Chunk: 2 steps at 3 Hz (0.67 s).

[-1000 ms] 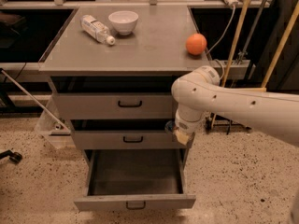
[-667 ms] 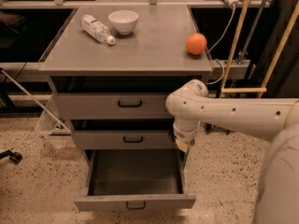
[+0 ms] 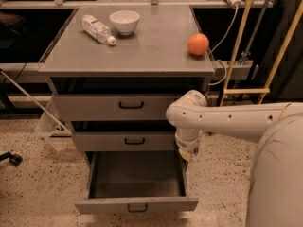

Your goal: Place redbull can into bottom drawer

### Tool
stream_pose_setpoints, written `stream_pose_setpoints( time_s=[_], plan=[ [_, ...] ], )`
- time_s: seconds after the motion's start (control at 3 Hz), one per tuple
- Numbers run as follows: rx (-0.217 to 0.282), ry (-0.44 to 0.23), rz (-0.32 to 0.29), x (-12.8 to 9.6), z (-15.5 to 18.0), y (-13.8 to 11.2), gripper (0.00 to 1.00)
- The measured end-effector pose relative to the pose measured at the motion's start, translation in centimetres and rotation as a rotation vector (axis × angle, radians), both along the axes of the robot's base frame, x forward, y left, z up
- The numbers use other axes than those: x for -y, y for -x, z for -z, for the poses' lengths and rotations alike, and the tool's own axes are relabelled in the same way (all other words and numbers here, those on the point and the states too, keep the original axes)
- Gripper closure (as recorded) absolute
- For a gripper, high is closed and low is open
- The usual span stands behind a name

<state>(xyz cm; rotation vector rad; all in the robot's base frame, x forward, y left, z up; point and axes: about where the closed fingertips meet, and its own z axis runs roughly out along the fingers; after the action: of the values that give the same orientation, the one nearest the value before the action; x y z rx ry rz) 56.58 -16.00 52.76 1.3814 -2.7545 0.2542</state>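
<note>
Just one claw [image 3: 185,153] at bottom drawer [image 3: 136,205]

no readable text, brand, number or sign in view. the label on the bottle [image 3: 97,29] lying on the cabinet top [image 3: 147,48] is too blurred to read. gripper [image 3: 185,153] hangs over the right rear edge of the open bottom drawer [image 3: 137,205]; no legible marking on either.

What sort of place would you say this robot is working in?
Probably a lab or workshop: a grey metal drawer cabinet, speckled floor, a leaning pole behind. The end effector hangs by the open bottom drawer's right edge.
</note>
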Motion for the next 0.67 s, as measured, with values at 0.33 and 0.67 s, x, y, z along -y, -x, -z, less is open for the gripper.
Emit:
stream_pose_setpoints(
  time_s=[0.33,0.67],
  plan=[
    [-0.073,-0.001,-0.028,-0.7,3.0,0.1,1.0],
    [-0.201,-0.09,-0.066,-1.8,9.1,0.2,1.0]
  ],
)
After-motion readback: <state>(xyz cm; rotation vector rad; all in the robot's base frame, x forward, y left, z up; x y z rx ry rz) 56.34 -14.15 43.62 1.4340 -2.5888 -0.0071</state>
